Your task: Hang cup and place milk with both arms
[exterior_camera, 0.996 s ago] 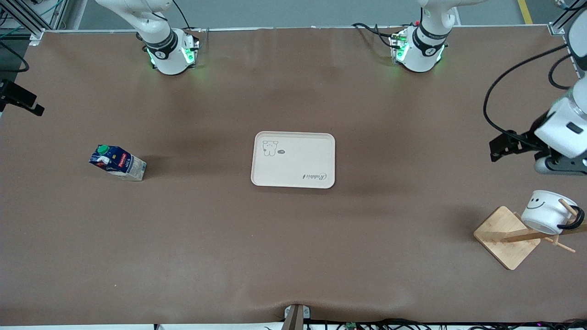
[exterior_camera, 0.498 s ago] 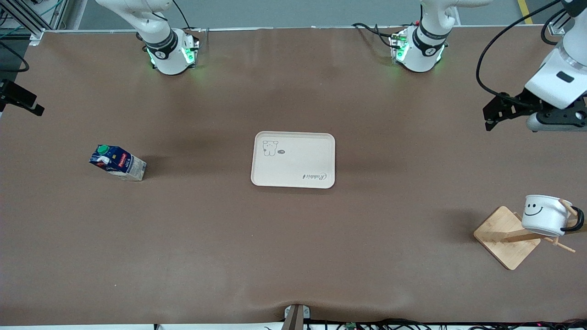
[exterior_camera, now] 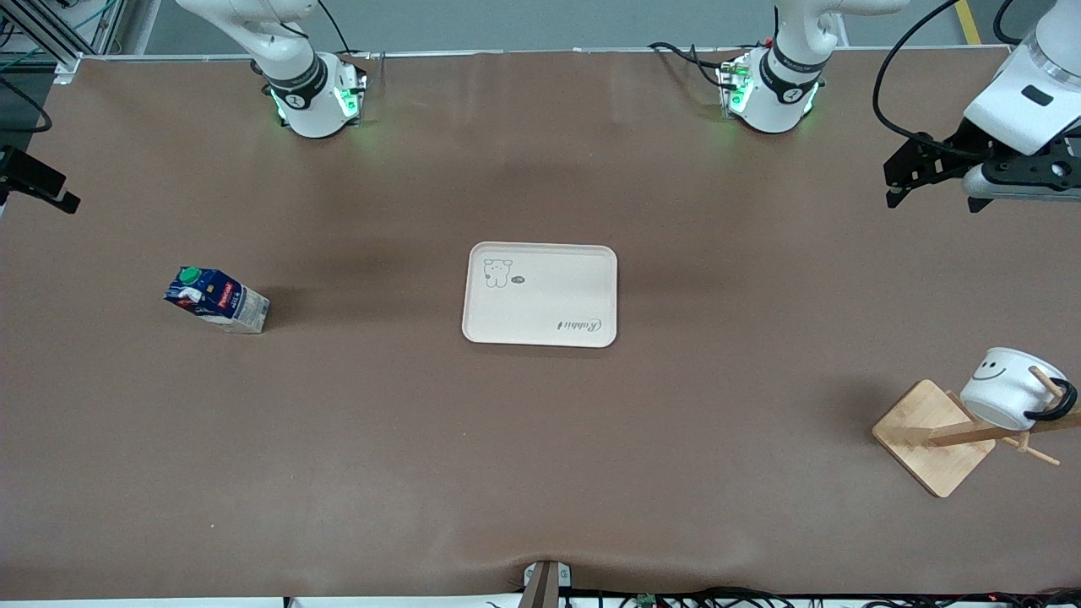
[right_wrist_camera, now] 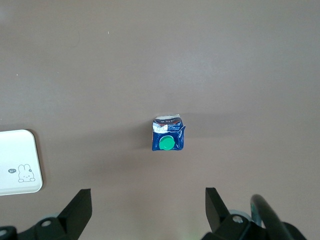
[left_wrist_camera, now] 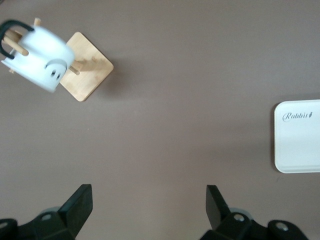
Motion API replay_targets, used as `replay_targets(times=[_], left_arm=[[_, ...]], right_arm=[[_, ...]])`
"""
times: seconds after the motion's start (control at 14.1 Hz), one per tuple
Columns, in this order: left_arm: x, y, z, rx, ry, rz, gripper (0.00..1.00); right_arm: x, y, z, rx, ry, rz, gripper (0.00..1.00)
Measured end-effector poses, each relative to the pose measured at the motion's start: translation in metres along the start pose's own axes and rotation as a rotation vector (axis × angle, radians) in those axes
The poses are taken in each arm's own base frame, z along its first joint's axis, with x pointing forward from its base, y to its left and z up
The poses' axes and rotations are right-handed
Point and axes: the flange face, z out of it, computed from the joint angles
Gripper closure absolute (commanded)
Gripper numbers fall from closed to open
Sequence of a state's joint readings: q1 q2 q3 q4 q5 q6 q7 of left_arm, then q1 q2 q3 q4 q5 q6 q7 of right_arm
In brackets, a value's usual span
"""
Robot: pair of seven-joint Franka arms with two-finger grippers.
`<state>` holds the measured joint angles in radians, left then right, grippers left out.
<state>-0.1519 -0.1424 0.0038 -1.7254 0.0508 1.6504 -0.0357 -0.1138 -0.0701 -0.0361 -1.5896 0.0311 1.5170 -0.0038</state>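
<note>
The white cup [exterior_camera: 1005, 395] with the smiley face hangs by its black handle on a peg of the wooden rack [exterior_camera: 929, 439] at the left arm's end of the table. It also shows in the left wrist view [left_wrist_camera: 42, 60]. My left gripper [exterior_camera: 893, 190] is open and empty, up over bare table and apart from the cup; its own view shows it too [left_wrist_camera: 149, 210]. The blue milk carton [exterior_camera: 215, 300] with the green cap stands toward the right arm's end. My right gripper [right_wrist_camera: 148, 210] is open and empty high over the table, with the milk [right_wrist_camera: 168, 135] below.
A cream tray [exterior_camera: 540, 294] lies at the table's middle, and its edge shows in both wrist views [left_wrist_camera: 300, 142] [right_wrist_camera: 17, 162]. The rack's square wooden base [left_wrist_camera: 87, 72] sits near the table's end. My black right gripper juts in at the right arm's end.
My left gripper has drawn up and away from the cup, toward the robots' side. The cup stays on the peg and swings a little. The milk and tray have not moved.
</note>
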Motion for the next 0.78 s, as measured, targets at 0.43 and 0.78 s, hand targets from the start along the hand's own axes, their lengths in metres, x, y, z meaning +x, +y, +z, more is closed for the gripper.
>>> replay_targets(times=[0.43,0.78], left_arm=[[0.0004,0.0019,0.0021,-0.004,-0.009,0.003,0.0],[0.0062,0.0039,0.0094,-0.005,-0.021,0.005,0.0]], right_arm=[[0.0,0.0,0.0,0.0,0.0,0.0,0.0],[0.0002,0.0002,0.0003,0.0,-0.001,0.001,0.0]])
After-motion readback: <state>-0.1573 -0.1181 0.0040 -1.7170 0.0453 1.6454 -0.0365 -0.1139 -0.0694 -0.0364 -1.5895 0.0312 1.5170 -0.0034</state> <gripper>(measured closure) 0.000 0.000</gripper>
